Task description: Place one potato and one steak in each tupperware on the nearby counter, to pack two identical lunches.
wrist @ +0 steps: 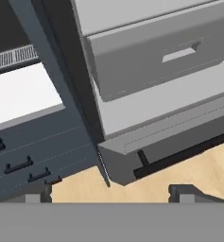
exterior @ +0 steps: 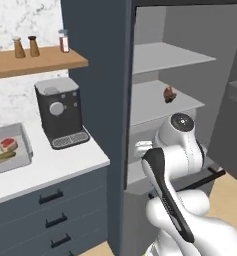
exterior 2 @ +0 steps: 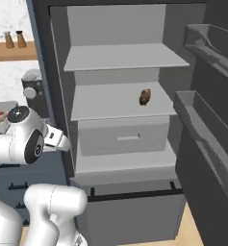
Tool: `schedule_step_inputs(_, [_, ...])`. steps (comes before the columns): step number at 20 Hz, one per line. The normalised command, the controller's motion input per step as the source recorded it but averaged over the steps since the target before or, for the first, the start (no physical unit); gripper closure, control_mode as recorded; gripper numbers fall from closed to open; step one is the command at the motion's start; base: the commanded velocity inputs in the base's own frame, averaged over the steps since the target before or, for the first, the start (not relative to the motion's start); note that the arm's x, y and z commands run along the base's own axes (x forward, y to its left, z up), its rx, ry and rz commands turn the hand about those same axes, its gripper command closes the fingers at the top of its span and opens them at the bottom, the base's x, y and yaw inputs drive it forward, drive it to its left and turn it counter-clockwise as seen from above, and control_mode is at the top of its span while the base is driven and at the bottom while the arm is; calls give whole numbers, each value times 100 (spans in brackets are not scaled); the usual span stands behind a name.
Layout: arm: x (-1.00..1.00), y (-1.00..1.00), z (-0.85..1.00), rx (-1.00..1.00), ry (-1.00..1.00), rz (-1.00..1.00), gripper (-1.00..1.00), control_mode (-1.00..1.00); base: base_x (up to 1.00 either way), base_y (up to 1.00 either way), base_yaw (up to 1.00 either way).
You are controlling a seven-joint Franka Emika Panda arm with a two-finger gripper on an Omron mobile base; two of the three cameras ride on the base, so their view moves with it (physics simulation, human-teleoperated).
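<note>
The fridge [exterior 2: 120, 120] stands open, its grey shelves bare except for a small brown piece of food [exterior 2: 145, 96], either potato or steak, too small to tell, lying on the second shelf [exterior 2: 110, 103] above a closed grey drawer [exterior 2: 122, 137]. Its door [exterior 2: 207, 134] swings out to the right with grey bins on its inner side. To the left, the white surface [exterior: 60, 162] carries a pale tupperware [exterior: 21, 161] at its left end, holding a red steak [exterior: 7, 144] and a yellowish potato [exterior: 4, 157] side by side. A black coffee machine [exterior: 60, 112] stands just right of the tray. Above, a wooden shelf [exterior: 40, 61] bears two brown shakers [exterior: 26, 46] and a small red-and-white jar [exterior: 64, 41]; no writing on any of them is legible. The arm's fingers [wrist: 111, 193] stand wide apart, holding nothing, pointed down toward the fridge's lower drawer and the wooden floor [wrist: 179, 175].
</note>
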Motion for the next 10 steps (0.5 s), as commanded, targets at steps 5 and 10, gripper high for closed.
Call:
schedule_step_inputs(5, [0, 0, 0, 0, 0, 0, -100, 100, 0, -100, -7])
schedule_step_inputs(10, [0, 0, 0, 0, 0, 0, -100, 100, 7, -55, -2])
